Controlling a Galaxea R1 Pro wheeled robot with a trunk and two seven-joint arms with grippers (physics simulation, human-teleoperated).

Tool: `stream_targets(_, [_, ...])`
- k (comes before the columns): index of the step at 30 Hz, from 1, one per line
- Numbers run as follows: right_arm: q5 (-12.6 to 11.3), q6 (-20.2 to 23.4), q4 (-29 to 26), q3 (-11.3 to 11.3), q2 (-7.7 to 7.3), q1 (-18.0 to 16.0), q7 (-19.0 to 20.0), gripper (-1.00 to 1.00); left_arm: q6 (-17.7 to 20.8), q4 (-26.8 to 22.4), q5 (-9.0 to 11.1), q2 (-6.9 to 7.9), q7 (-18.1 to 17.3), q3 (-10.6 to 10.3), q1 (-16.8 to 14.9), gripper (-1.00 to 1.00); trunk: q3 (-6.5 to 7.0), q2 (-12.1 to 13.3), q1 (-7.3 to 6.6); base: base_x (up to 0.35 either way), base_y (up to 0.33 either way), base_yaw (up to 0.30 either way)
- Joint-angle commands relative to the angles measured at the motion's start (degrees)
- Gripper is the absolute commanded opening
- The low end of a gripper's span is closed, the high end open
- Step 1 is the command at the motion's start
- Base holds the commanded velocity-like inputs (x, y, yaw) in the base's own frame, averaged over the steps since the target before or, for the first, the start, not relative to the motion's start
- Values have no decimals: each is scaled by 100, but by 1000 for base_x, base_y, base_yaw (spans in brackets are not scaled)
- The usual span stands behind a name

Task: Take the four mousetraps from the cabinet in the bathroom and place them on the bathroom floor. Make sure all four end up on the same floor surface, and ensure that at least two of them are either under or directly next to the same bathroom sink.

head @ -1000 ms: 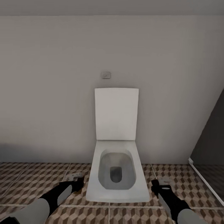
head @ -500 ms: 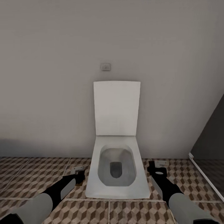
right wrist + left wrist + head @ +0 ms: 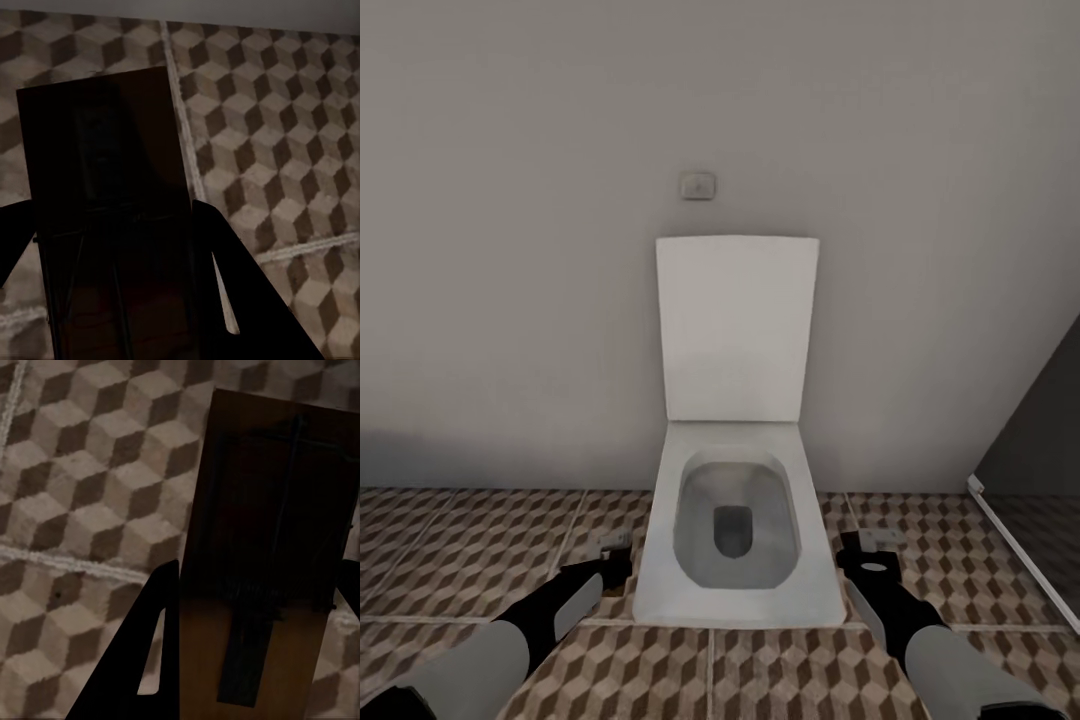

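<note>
Over the cube-patterned bathroom floor [image 3: 460,560] my two arms reach forward on either side of a white toilet. My left gripper [image 3: 610,562] is shut on a mousetrap [image 3: 614,544]; the left wrist view shows this brown wooden plate [image 3: 270,562] with its dark metal bar, held beside a black finger [image 3: 142,667] above the tiles. My right gripper [image 3: 866,556] is shut on another mousetrap [image 3: 880,538], which appears as a dark plate [image 3: 105,187] in the right wrist view, between black fingers [image 3: 240,300]. The cabinet, the sink and the other mousetraps are out of view.
The white toilet [image 3: 735,600] with its raised lid [image 3: 737,330] stands against a grey wall straight ahead, a flush plate [image 3: 698,186] above it. A dark panel with a pale bottom rail [image 3: 1020,540] runs along the right. Tiled floor extends left and right of the toilet.
The whole view has shifted: the toilet looks larger and the flush plate sits higher, so the camera has come nearer. Both grippers still hold their mousetraps beside the toilet.
</note>
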Motion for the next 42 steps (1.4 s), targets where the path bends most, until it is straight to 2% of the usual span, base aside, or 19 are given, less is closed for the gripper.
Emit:
stream_targets(1, [-51, 33, -11, 47, -12, -1, -31, -100, 22, -21, 34, 6, 72, -50, -3, -100, -28, -4, 1, 0, 0, 0])
stream_targets(23, [-59, 11, 8, 48, -74, -1, -41, -100, 21, -43, 30, 11, 72, -56, -2, -100, -516, -33, 58, 0, 0, 0])
stream_targets(42, [-22, -130, 248, 66, -85, -1, -19, -100, -45, -47, 32, 59, 73, -49, -3, -100, -937, -59, 107, 0, 0, 0])
